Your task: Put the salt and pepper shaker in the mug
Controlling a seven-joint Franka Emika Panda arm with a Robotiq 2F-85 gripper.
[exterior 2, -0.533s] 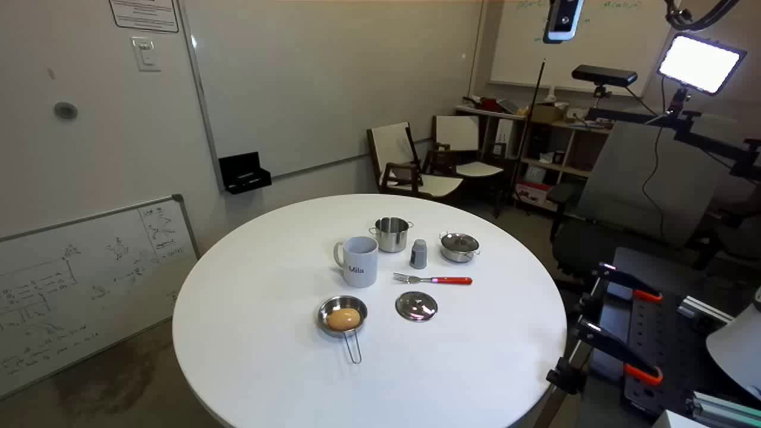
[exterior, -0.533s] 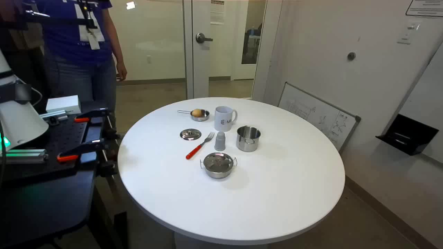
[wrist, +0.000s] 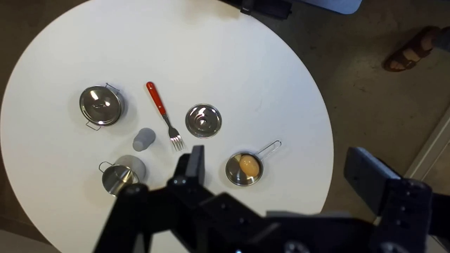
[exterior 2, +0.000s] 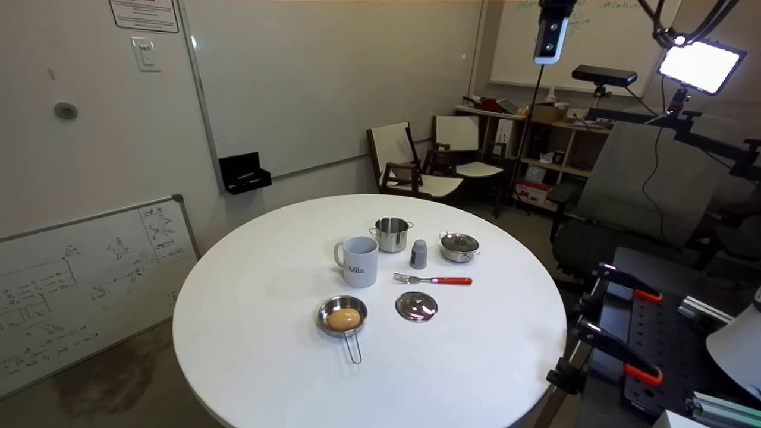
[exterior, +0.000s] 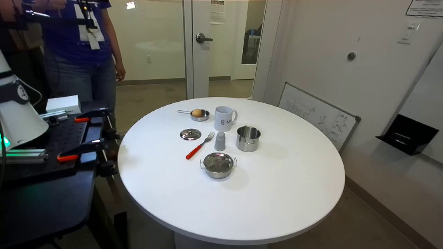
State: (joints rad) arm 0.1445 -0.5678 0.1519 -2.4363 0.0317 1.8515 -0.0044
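Note:
The salt and pepper shaker, a small grey cylinder, stands upright on the white table in both exterior views (exterior: 220, 141) (exterior 2: 418, 255); it also shows in the wrist view (wrist: 144, 139). The white mug with a side handle stands near it in both exterior views (exterior: 223, 119) (exterior 2: 360, 263). In the wrist view the mug is hidden behind the gripper. My gripper (wrist: 276, 160) is open and empty, its two fingers wide apart, high above the table. A fingertip hangs at the top of an exterior view (exterior 2: 550, 43). The shaker lies outside the jaws, to their upper left in the wrist view.
A steel pot (exterior: 248, 139) stands beside the shaker and mug. A lidded pot (exterior: 218, 166), a red-handled fork (exterior 2: 433, 280), a loose lid (exterior 2: 417, 306) and a small pan (exterior 2: 332, 306) with an egg (exterior 2: 343, 319) are also on the round table (exterior 2: 267, 368). A person (exterior: 79, 45) stands behind.
My gripper has come a little lower and to the left at the top of an exterior view. The shaker, mug and other table objects have not moved.

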